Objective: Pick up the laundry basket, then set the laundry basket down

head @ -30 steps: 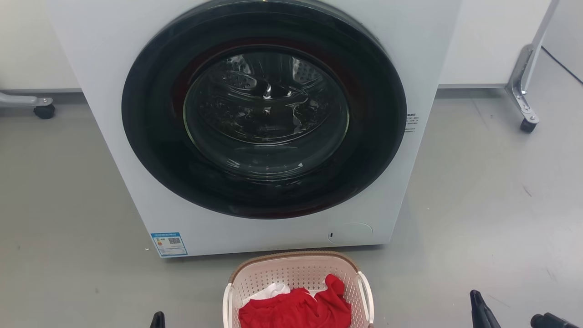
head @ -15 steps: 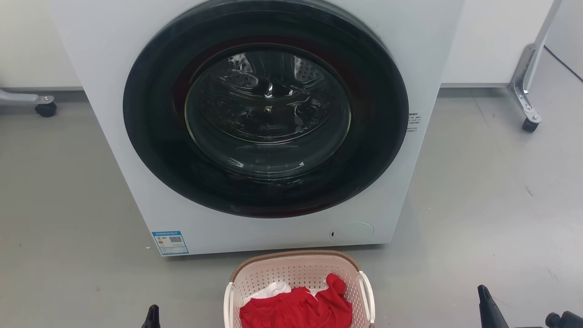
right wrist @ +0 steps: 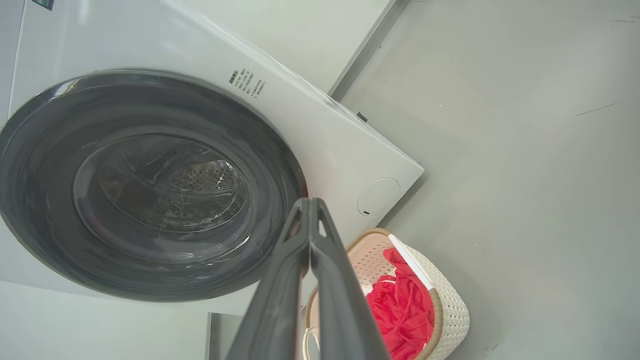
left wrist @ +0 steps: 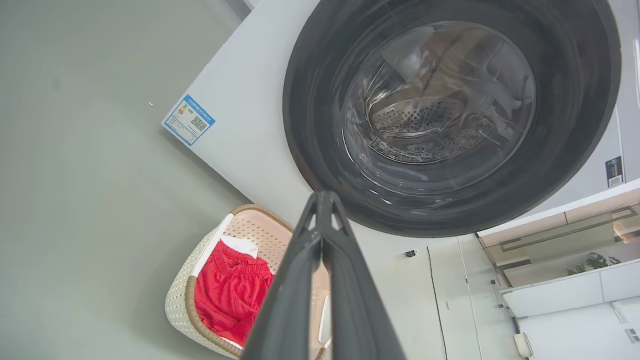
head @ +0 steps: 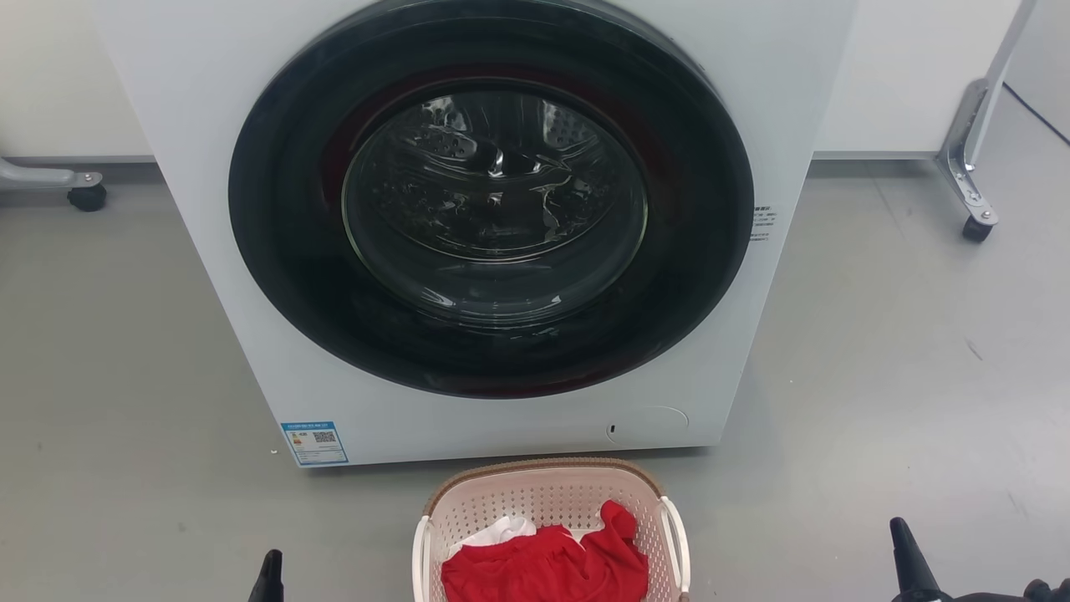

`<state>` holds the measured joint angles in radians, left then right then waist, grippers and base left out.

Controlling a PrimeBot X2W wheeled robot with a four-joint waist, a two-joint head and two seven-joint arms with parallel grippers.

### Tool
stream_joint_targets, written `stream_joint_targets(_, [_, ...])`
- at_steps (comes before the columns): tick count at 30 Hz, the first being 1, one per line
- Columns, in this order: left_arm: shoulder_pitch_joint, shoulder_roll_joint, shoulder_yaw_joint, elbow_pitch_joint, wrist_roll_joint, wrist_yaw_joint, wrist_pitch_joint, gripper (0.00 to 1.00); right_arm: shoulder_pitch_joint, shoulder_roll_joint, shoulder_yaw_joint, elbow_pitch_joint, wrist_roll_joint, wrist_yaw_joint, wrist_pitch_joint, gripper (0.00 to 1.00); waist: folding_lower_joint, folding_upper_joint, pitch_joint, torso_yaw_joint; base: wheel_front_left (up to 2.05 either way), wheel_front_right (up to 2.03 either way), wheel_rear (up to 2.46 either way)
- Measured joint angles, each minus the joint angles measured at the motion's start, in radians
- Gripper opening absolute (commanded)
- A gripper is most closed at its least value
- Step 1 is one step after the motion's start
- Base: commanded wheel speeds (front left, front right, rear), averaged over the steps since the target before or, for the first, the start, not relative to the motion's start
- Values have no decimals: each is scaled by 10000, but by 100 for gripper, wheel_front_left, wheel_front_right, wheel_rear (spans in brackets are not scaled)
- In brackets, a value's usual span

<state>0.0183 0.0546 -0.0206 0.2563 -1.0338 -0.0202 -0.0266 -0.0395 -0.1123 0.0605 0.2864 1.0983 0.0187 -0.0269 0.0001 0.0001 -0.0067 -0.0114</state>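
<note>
The laundry basket (head: 542, 464), pale perforated plastic with a brown woven rim and white side handles, stands on the grey floor at the bottom centre of the head view, just before the washing machine. A red cloth (head: 547, 568) and a white cloth (head: 501, 530) lie in it. The dark tip of my left gripper (head: 270, 575) rises left of the basket, apart from it. Well to the basket's right is my right gripper (head: 904, 539). In the wrist views, the left gripper (left wrist: 324, 200) and the right gripper (right wrist: 309, 204) are shut on nothing, with the basket (left wrist: 181, 305) (right wrist: 452, 312) below them.
A white front-loading washing machine (head: 201, 167) with a large dark round door (head: 493, 201), shut, stands right behind the basket. Wheeled metal frame legs stand at the far right (head: 974, 221) and far left (head: 84, 194). Grey floor spreads on both sides.
Both gripper tips have moved outward in the head view, the left one to the left and the right one to the right. The basket stays in place on the floor.
</note>
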Motion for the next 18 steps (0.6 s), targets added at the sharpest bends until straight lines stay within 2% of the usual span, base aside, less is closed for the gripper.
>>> stream_joint_targets(18, [-409, -33, 500, 186, -2497, -447, 616, 0, -217, 314, -871, 56, 2253, 441, 625, 0, 0, 0, 38, 52, 0, 0, 0])
